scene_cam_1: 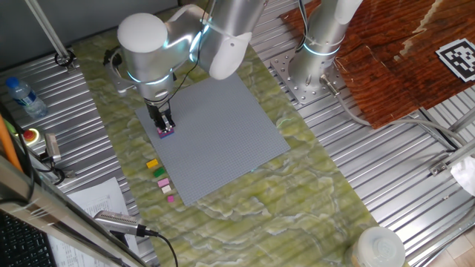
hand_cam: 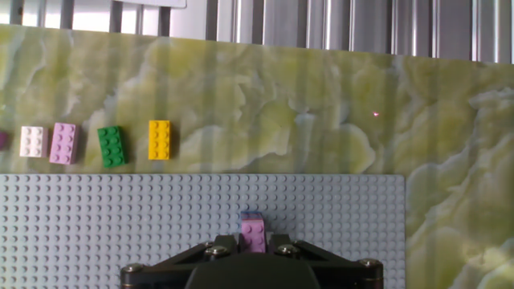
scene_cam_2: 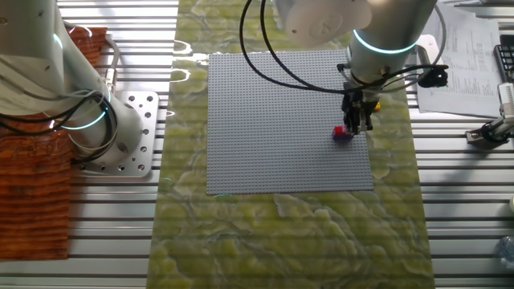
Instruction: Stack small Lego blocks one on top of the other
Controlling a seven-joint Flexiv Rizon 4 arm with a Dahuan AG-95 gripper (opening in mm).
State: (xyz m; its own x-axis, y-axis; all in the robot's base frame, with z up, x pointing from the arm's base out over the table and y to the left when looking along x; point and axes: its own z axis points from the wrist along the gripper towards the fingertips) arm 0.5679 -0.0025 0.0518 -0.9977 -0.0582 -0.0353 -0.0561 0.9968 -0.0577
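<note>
My gripper (scene_cam_1: 164, 124) points down over the left edge of the grey baseplate (scene_cam_1: 223, 141). In the hand view its jaws stand closed on a small pink block (hand_cam: 254, 234), which sits on a bluish-purple block (hand_cam: 253, 214) on the plate. The pair shows as a small pink and purple stack (scene_cam_1: 166, 131) and, in the other fixed view, at the gripper (scene_cam_2: 357, 124) as a stack (scene_cam_2: 342, 134). Loose blocks lie in a row on the mat beside the plate: yellow (hand_cam: 159, 139), green (hand_cam: 112, 146), pink (hand_cam: 63, 143), white (hand_cam: 33, 141).
The same row shows in one fixed view, yellow (scene_cam_1: 152, 164) down to magenta (scene_cam_1: 171, 198). A second robot base (scene_cam_1: 315, 67) stands behind the plate. A water bottle (scene_cam_1: 22, 96), papers (scene_cam_1: 89, 200) and a camera (scene_cam_1: 119, 221) lie at the left.
</note>
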